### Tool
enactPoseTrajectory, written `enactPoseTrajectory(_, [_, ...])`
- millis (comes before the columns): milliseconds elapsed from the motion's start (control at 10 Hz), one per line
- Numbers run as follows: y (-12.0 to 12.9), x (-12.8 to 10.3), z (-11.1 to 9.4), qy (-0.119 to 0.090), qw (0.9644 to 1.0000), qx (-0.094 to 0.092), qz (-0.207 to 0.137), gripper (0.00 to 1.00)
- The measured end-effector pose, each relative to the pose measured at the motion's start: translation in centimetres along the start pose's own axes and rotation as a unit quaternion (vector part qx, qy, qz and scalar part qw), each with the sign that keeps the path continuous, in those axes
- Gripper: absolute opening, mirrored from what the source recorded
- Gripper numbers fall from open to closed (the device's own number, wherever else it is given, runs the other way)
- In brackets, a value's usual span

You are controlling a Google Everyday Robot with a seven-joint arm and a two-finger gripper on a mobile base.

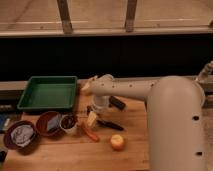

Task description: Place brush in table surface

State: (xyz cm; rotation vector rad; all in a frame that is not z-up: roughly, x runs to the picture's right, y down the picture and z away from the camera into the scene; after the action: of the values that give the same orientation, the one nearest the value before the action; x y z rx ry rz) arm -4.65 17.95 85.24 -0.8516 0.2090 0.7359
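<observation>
My hand (92, 115) sits low by the brush (111, 124) on the desk (60, 155), and I cannot tell its grip; pulling away might drag it.

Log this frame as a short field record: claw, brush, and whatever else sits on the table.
effector: claw low over the table surface, just right of the cup
target: brush lying flat on the wood, left end at the claw
back left: green tray
front left: bowls
front: orange stick, then apple to its right
behind brush: small dark object
</observation>
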Motion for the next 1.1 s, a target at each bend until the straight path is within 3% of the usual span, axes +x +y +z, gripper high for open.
enactPoseTrajectory(200, [-0.1, 0.0, 0.6, 0.027, 0.9990, 0.034, 0.008, 0.69])
enactPoseTrajectory(300, [0.0, 0.0, 0.7, 0.030, 0.9988, 0.038, 0.008, 0.60])
enactPoseTrajectory(800, [-0.1, 0.3, 0.6, 0.031, 0.9987, 0.040, 0.009, 0.10])
enactPoseTrajectory(1000, [-0.3, 0.6, 0.4, 0.028, 0.9988, 0.038, 0.014, 0.00])
enactPoseTrajectory(1100, [-0.8, 0.9, -0.1, 0.021, 0.9989, 0.036, 0.023, 0.00])
